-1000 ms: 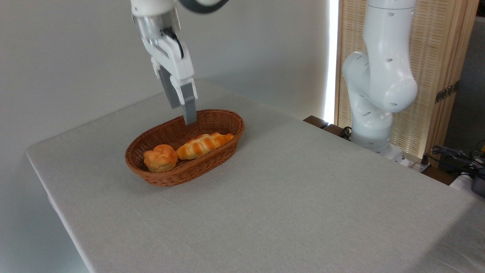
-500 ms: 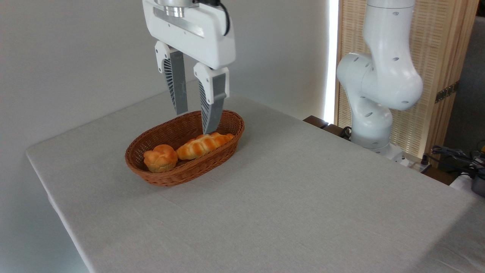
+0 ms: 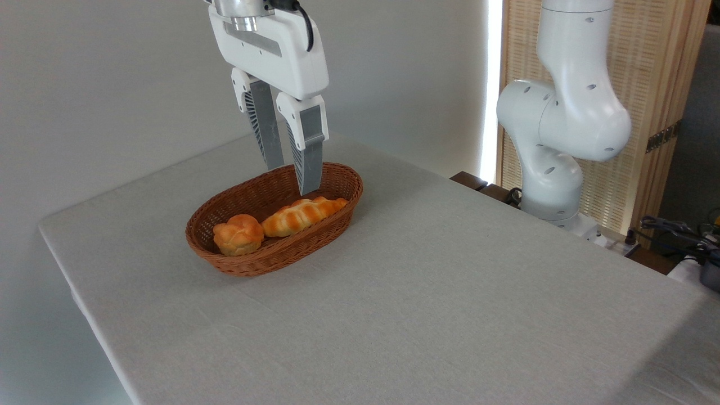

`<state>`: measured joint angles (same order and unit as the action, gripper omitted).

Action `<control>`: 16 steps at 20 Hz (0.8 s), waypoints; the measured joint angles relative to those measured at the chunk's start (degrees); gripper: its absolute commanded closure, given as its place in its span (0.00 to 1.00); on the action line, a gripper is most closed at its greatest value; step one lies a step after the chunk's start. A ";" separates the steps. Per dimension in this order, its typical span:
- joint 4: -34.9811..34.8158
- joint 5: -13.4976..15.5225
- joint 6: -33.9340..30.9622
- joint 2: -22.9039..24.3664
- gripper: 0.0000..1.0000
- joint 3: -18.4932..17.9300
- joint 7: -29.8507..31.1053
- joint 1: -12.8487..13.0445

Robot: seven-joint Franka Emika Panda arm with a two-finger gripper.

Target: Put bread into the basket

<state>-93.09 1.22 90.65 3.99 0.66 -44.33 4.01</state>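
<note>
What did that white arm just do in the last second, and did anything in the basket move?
The tool turned about its own axis, so both fingers now show with a gap between them, and rose higher above the basket. It took hold of nothing. The bread and the small bun lie in the basket just as before.

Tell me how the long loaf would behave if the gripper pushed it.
The loaf looks long with pointed ends, so it would probably pivot rather than roll. The bun and the basket wall flank it, likely limiting sliding. Its bumpy crust probably isn't slippery.
</note>
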 measured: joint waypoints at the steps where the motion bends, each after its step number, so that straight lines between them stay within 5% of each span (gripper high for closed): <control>1: 0.01 -0.20 -0.13 -0.07 0.00 0.04 -0.92 -0.01; 11: 0.02 -0.24 -2.07 -0.80 0.00 -0.26 -4.52 -0.65; 16: 0.27 -0.24 -2.07 -1.18 0.00 -0.23 -0.08 -0.69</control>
<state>-92.82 0.97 88.58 2.82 0.43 -44.41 3.33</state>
